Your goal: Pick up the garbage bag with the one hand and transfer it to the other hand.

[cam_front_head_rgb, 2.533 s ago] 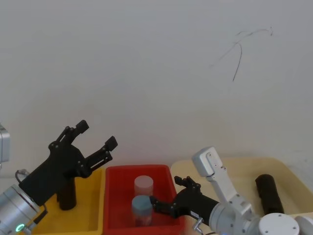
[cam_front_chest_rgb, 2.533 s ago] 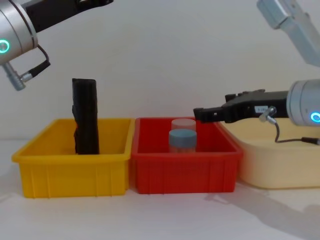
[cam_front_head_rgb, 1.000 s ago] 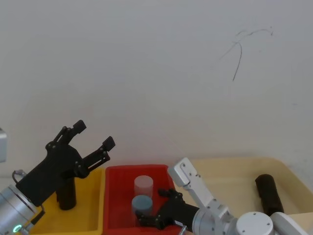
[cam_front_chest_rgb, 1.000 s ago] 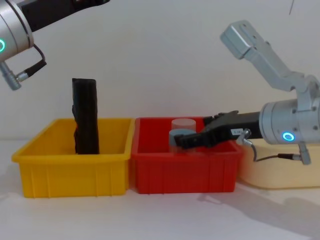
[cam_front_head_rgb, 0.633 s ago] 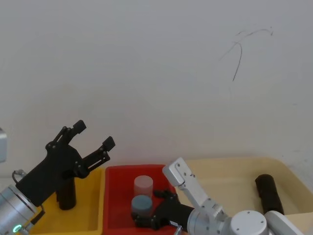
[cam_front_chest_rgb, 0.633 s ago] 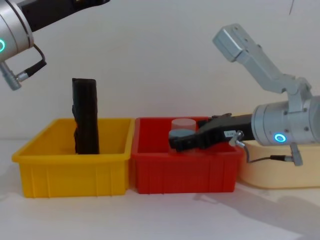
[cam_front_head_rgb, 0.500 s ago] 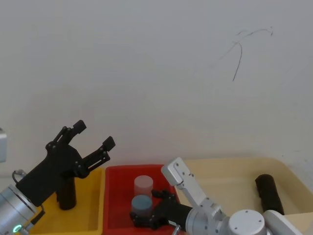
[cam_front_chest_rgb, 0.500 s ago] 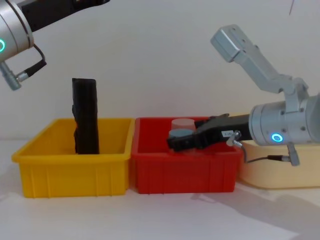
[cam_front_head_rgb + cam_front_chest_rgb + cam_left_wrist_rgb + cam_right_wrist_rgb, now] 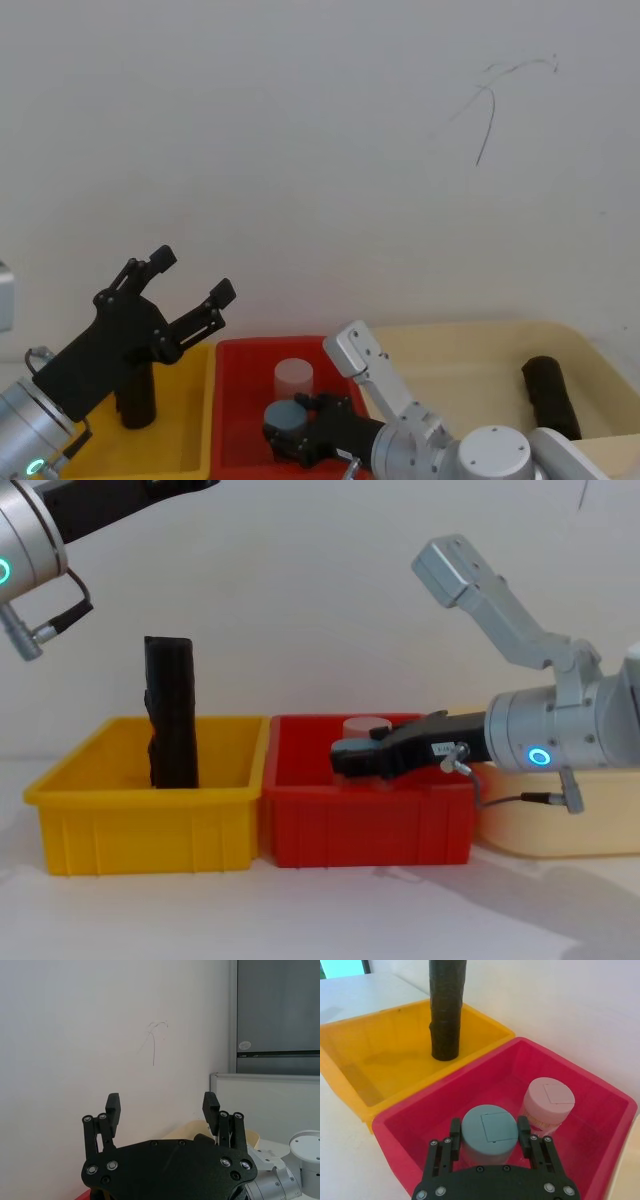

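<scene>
Leftward slides the slim black right gripper (image 9: 489, 1136) inside the red plastic bin (image 9: 300, 815), its fingers now clamping the blue-lidded jar (image 9: 487, 1127). Left gripper (image 9: 190, 275) hovers wide open above the tall black garbage-bag roll (image 9: 171, 712), upright in the yellow bin (image 9: 140, 825).

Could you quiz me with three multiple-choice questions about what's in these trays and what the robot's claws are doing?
1. Where does the upright garbage bag stand?
A. yellow bin
B. red bin
C. cream tray

2. How many jars are in the red bin?
A. one
B. two
C. four

3. How are the right gripper fingers set?
A. clamped on the black roll
B. clamped on the blue-lidded jar
C. shut on nothing

Answers: 1 A, the roll rises out of the yellow bin. 2 B, a blue-lidded jar and a pink-lidded jar. 3 B, a finger sits on each side of the blue lid.
</scene>
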